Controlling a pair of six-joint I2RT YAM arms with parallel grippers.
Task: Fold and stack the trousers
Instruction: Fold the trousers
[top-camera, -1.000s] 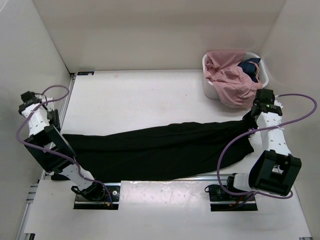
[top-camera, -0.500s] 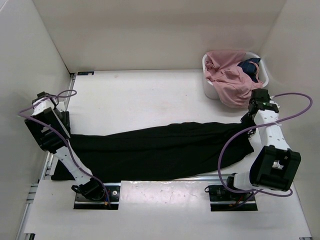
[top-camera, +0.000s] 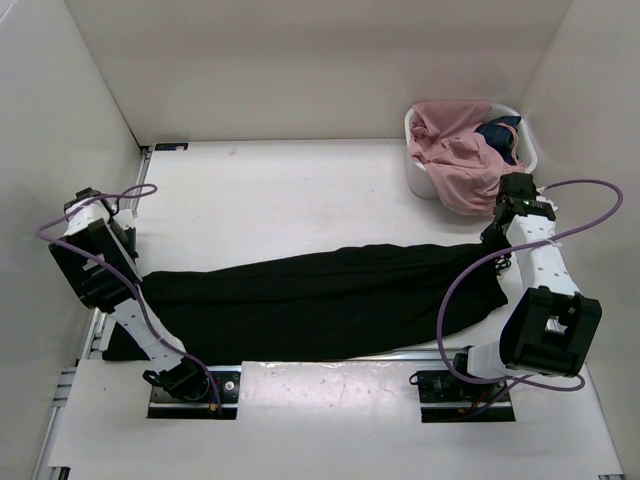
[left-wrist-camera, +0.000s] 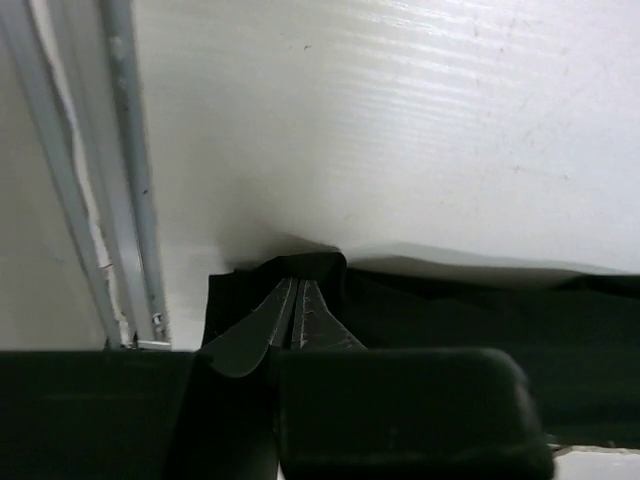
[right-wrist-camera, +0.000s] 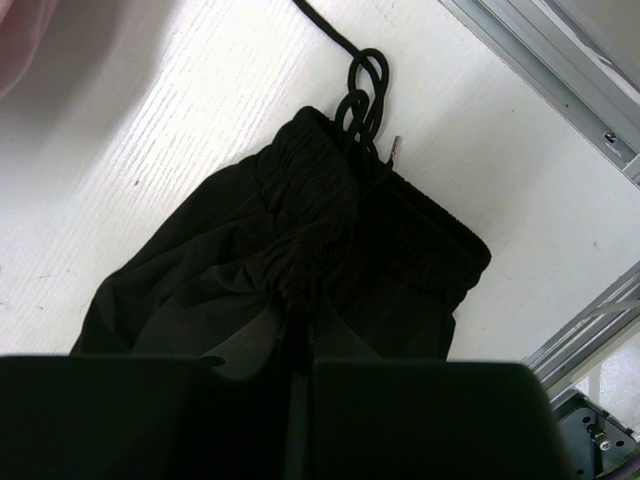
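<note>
The black trousers lie stretched left to right across the near part of the table. My left gripper is shut on their left end at the table's left edge; the left wrist view shows its fingers pinching a raised fold of black fabric. My right gripper is shut on the waistband end at the right. The right wrist view shows the gathered elastic waistband bunched between the fingers, with its drawstring trailing onto the table.
A white basket stands at the back right, holding a pink garment and a small dark blue garment. Metal rails run along the left edge and the right edge. White walls enclose the table.
My left wrist has swung in from the left wall towards the table. My right gripper has barely moved, and the waistband end has not risen.
</note>
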